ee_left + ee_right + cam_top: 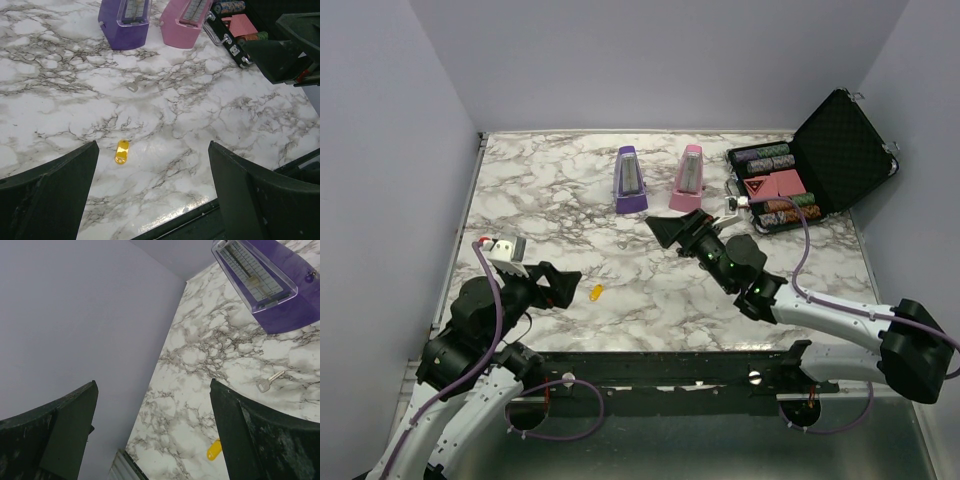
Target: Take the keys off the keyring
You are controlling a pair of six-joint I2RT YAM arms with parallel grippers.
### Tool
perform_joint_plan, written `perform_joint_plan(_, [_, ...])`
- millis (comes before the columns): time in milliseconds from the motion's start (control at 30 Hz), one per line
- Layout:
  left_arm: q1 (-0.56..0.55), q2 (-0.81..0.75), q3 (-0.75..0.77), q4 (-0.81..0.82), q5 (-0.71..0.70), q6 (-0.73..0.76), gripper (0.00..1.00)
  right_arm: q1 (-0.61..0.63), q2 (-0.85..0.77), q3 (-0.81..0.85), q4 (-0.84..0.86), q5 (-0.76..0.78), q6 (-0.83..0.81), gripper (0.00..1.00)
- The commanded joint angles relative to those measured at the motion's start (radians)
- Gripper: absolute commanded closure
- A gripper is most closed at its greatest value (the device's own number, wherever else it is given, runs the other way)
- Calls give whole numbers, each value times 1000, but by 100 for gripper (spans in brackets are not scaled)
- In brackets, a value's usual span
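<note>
Left wrist view: the yellow piece (121, 151) lies on the surface (60, 110) just ahead of the left gripper (152, 165), whose jaws gape empty. The silver key (132, 86) lies well apart. Jaws of the right gripper (152, 390) gape empty too. Separation looks done; the next move likely needs only a check for a ring.

Silver key (269, 381): small, thin, pale metal, with rounded head and narrow blade; flat on the marble desk (240, 125), toward its middle. Yellow piece (121, 151): small, bright, glossy, oblong with rounded ends; flat on the desk nearer the front edge, well apart from the silver key. Both loose, each lying alone.
</note>
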Motion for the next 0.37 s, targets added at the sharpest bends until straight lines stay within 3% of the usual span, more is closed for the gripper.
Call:
perform_joint_plan(0, [-3,-11,-9,15,-15,1,1,3,-37,-7,-32,67,4,0])
perform_joint_plan(333, [-3,-11,-9,15,-13,2,1,3,-34,15,-73,64,4,0])
